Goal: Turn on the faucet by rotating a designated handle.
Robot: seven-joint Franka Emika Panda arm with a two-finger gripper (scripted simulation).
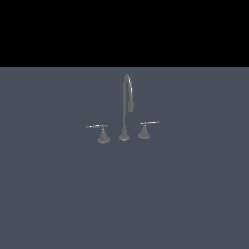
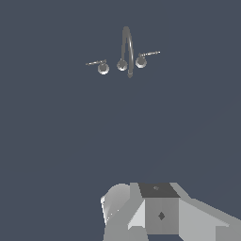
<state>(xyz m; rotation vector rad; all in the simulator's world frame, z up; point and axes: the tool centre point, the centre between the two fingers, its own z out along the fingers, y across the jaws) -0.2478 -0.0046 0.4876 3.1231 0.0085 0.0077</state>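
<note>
The faucet [image 1: 125, 109] stands on the flat grey-blue ground, a tall gooseneck spout on a round base with a lever handle on each side. The handle [image 1: 98, 129] on the exterior view's left looks slightly the larger; its thin bar points away from the spout. The smaller twin handle [image 1: 147, 126] sits on the exterior view's right. The wrist view shows the faucet [image 2: 126, 49] from above and far off, with a handle [image 2: 98, 65] on each side of it. Only the grey body of my gripper [image 2: 160, 212] shows there, well away from the faucet. Its fingers are hidden.
A uniform grey-blue floor [image 1: 124, 194] surrounds the faucet on all sides. Nothing else shows on it. The arm is absent from the exterior view.
</note>
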